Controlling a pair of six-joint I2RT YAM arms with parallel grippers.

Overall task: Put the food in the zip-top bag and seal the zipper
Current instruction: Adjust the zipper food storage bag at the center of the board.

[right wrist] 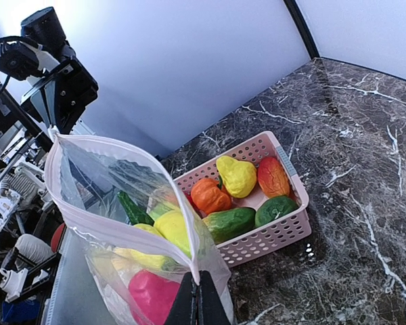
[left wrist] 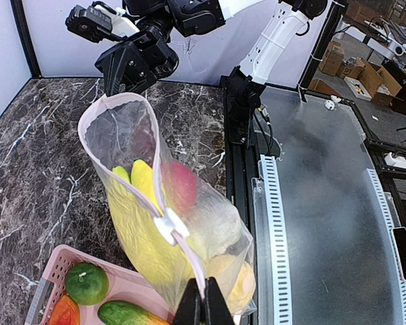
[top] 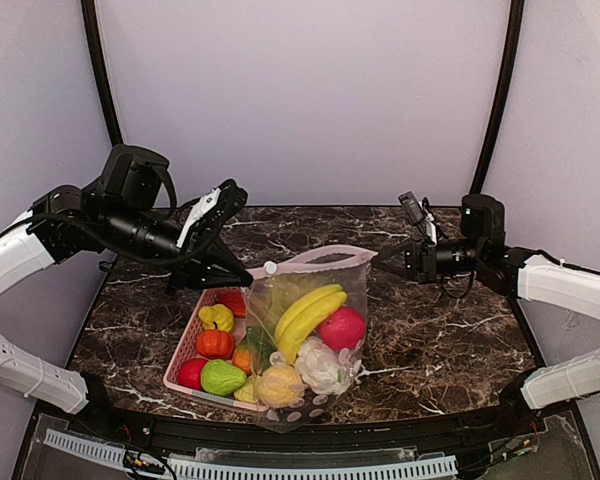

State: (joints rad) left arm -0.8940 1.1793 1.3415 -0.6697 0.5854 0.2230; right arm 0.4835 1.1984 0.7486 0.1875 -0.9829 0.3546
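Left gripper [top: 243, 277]: clenched on the zipper [top: 320, 256] at the zip-top bag's [top: 358, 290] 10 o'clock corner. Pink basket [top: 185, 345]: touching the bag at its 9 o'clock; bag mid-table, mouth gaping, holding banana [top: 308, 315] and red fruit [top: 342, 328]. Right gripper [top: 383, 266]: pinched on the rim at 2 o'clock.

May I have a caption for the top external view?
Left gripper and right gripper hold the open zip-top bag by its mouth's ends, banana and red fruit inside.

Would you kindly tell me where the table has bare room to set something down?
The widest bare table lies right of the zip-top bag, out to the right edge. A narrower strip runs left of the pink basket. The middle is crowded: basket, bag, left fingers and right fingers pinching its mouth.
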